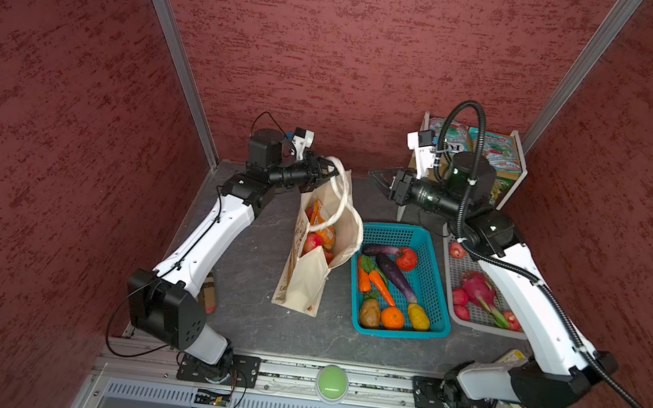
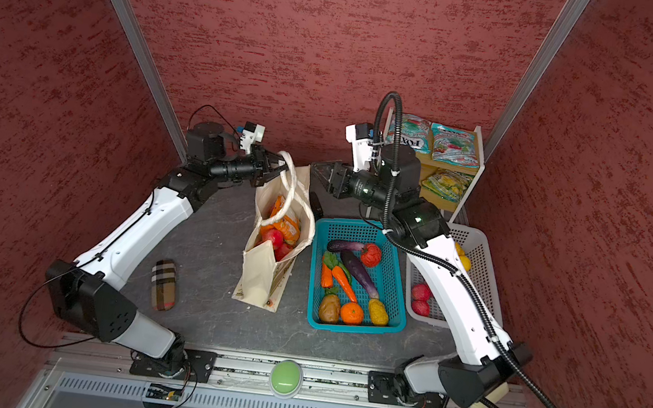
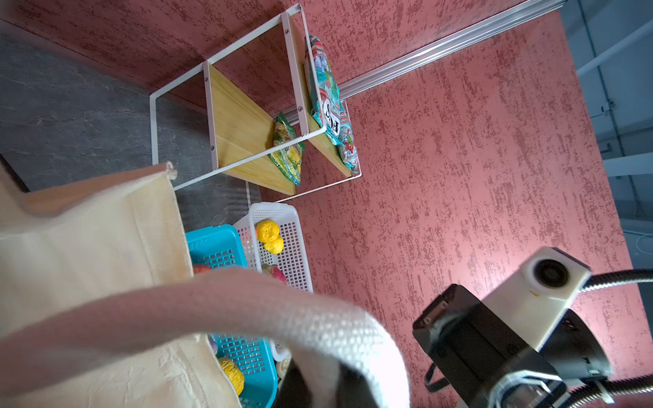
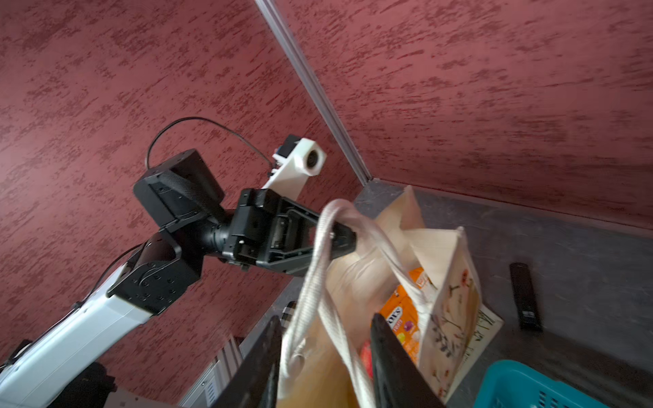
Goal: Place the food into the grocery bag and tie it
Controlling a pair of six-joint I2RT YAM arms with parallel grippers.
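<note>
You look to be at the tying step rather than the loading. The orange packet [image 1: 324, 230] and a red apple [image 1: 312, 242] already lie inside the grocery bag [image 1: 305, 282], directly below your left claw [image 1: 330, 171]. That claw is clenched on the white handle [image 1: 341, 198], pinching it at the top of its loop and holding it up. Your right claw [image 1: 375, 176] hangs just beside the handle, on the side away from the left claw, jaws parted and gripping nothing (its wrist view shows the strands beyond its spread fingertips [image 4: 388, 353], pinched by neither). Next, I judge, you must close the right claw on one strand and cross it over the other; the rope looks limp and may slip. The bag stands on the table [image 1: 260, 256]: cream canvas, mouth gaping, floral print on one side, front panel slumping outward.
</note>
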